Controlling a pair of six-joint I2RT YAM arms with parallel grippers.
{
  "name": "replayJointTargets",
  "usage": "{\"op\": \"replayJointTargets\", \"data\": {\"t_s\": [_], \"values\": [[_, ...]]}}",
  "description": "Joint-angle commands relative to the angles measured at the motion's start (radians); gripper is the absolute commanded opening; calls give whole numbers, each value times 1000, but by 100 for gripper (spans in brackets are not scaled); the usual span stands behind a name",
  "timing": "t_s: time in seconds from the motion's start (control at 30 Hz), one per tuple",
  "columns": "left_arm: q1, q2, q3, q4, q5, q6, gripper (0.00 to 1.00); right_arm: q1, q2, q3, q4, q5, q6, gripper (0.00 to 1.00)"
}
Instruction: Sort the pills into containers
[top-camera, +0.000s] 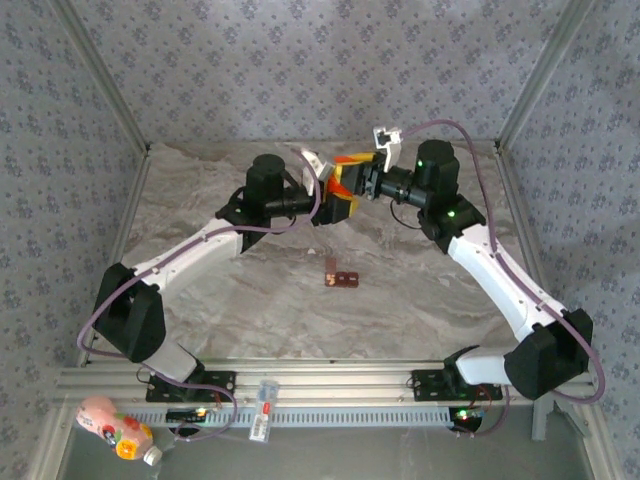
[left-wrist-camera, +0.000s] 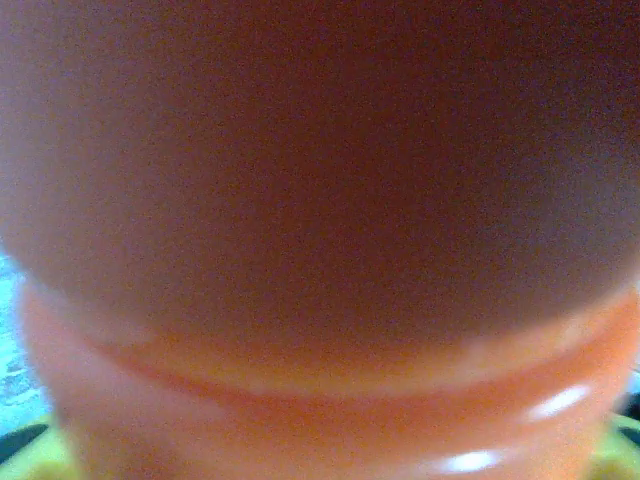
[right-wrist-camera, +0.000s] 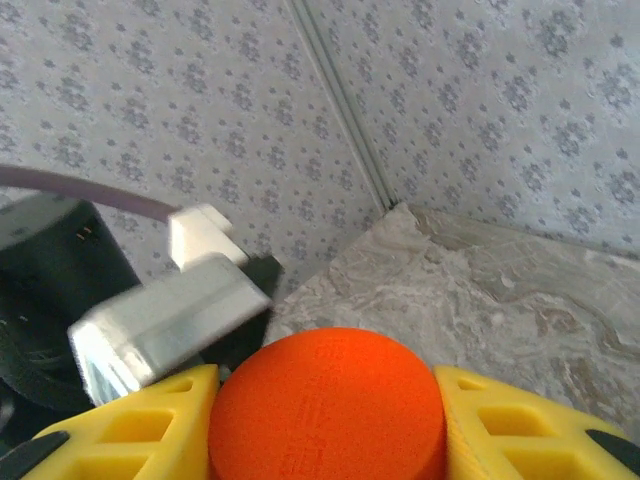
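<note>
The two arms meet above the far middle of the marbled surface (top-camera: 250, 320). There the left jaws pinch the body of the orange bottle (left-wrist-camera: 320, 300), and the right jaws are pressed onto its round orange cap (right-wrist-camera: 328, 405), a yellow finger (right-wrist-camera: 140, 430) touching it on either side. The containers (top-camera: 341, 279), a small dark reddish-brown strip of compartments, lie flat on the surface nearer the arm bases, well apart from both sets of jaws.

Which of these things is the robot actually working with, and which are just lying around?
Part of the job: orange bottle, gripped by left gripper and right gripper; reddish-brown compartment strip on the table.
Just lying about: pink bottle and small clear item by the front rail.
</note>
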Motion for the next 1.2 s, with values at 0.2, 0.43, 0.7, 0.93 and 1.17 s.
{"op": "replayJointTargets", "data": {"t_s": [0.2,0.43,0.7,0.93,1.17], "values": [[-3,-15,15,28,-18,38,100,-86,-46,-110,-1,82,39,14],[-2,-77,-40,-9,-95,52,100,-139,-97,-225,31,252,-14,15],[0,-159,-106,-62,-329,57,100,-140,-139,-457,254,552,-133,15],[3,-190,-113,-111,-450,56,100,-120,-69,-620,455,715,-138,13],[7,-187,-119,-129,-556,21,100,-45,28,-709,582,852,-153,14]]}}
